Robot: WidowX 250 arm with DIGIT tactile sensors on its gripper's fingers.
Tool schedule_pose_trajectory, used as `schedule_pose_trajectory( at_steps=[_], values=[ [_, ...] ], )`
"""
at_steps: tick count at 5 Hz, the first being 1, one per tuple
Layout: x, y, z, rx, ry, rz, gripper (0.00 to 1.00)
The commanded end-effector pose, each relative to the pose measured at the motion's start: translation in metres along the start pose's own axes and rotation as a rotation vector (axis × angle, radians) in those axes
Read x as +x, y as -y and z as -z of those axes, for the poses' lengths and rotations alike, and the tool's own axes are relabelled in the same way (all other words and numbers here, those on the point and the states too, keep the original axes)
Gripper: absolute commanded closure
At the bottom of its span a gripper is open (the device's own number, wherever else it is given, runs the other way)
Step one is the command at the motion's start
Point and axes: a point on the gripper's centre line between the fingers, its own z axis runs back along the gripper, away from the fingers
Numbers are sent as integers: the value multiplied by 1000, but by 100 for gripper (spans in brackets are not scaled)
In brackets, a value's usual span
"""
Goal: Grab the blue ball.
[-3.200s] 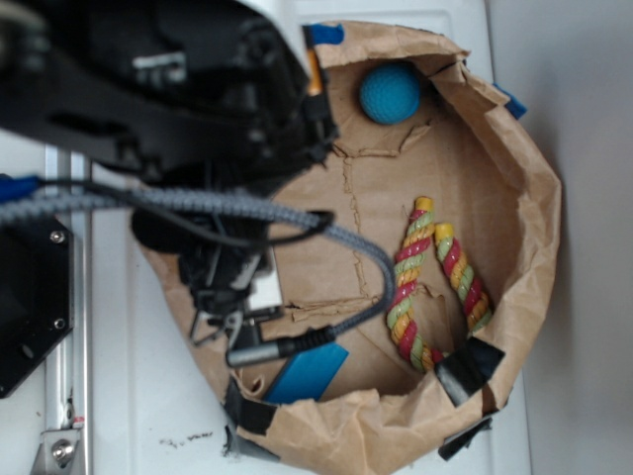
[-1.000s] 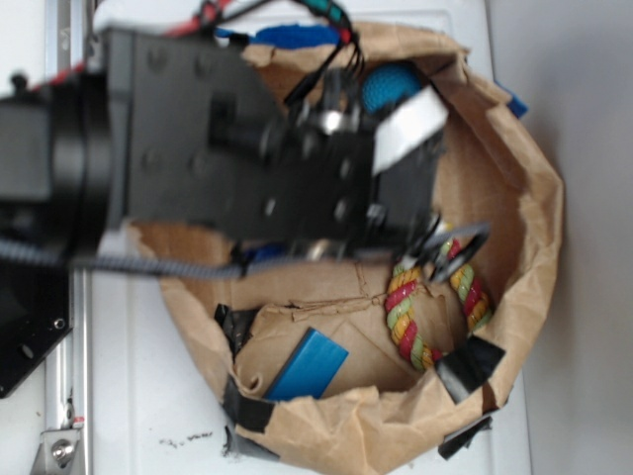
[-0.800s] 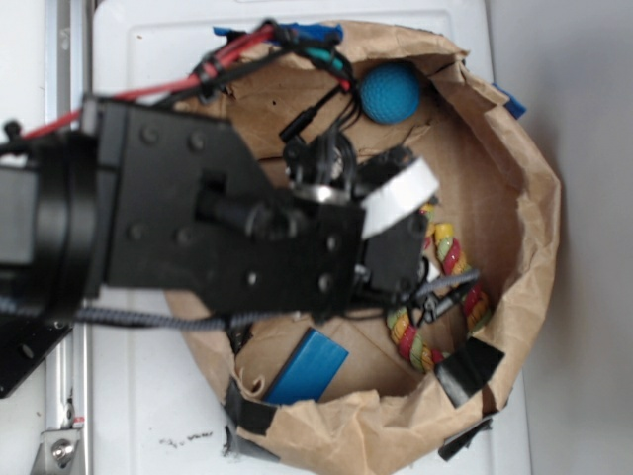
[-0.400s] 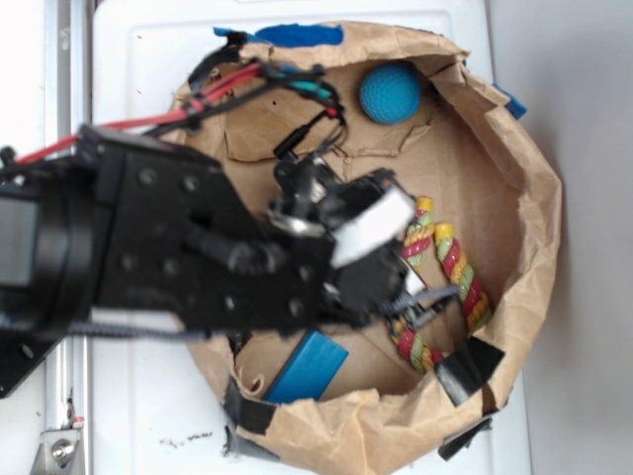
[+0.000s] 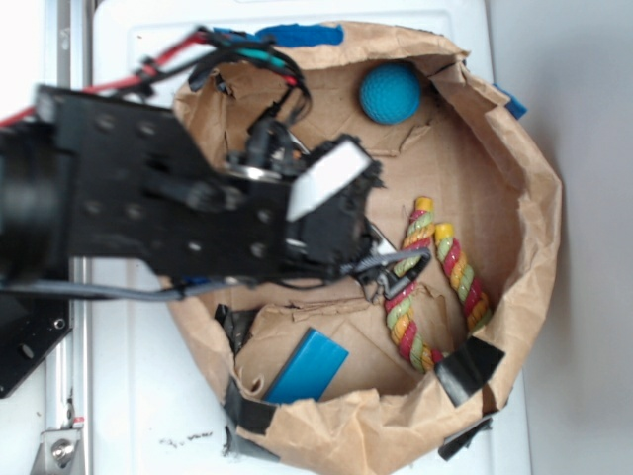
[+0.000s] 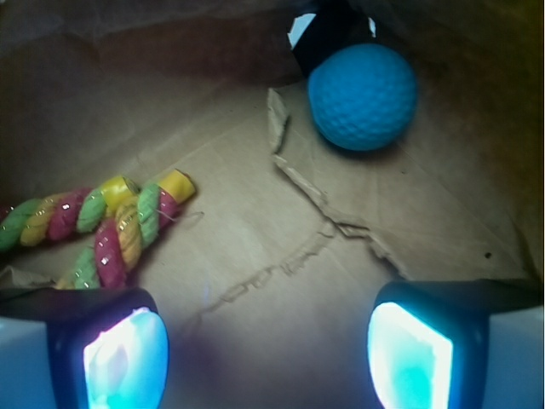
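The gripper [image 6: 268, 354] is open: in the wrist view its two pads [image 6: 126, 358] stand well apart at the bottom corners, glowing pale cyan, with only bare cardboard between them. In the exterior view the gripper [image 5: 391, 272] hangs inside the bag [image 5: 529, 188], its thin dark fingers [image 5: 401, 259] just beside the rope toy [image 5: 435, 287]. Behind it the black, boxy arm [image 5: 148, 193] carries a white tag, blank as far as can be seen, and red, green and black wires [image 5: 218, 49] loop over its top.

The toy is a twisted loop of red, yellow and green cord, fibrous and lying flat on the bag floor.

The ball [image 6: 362, 95] is a teal-blue sphere with a finely dimpled, matte skin. It rests on the floor at the far edge of the bag, well apart from the gripper, beside a piece of black tape [image 6: 328, 30] on the wall.

The bag is brown paper, crumpled, its rim rolled down; the cardboard floor [image 6: 272, 256] is torn and creased. A flat blue block [image 5: 309, 366] lies near the bag's lower edge, tilted. Black tape [image 5: 470, 368] patches the rim, and blue tape [image 5: 292, 36] shows at the top. No writing is legible anywhere.
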Motion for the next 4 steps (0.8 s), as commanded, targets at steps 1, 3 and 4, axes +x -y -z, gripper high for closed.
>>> schedule_pose_trajectory(
  at_steps=[1,3,4],
  values=[
    [52,-18,12,-45,63,-83,0],
    [79,-20,24,-42,24,-117,0],
    [80,-15,29,-31,33,-109,0]
  ],
)
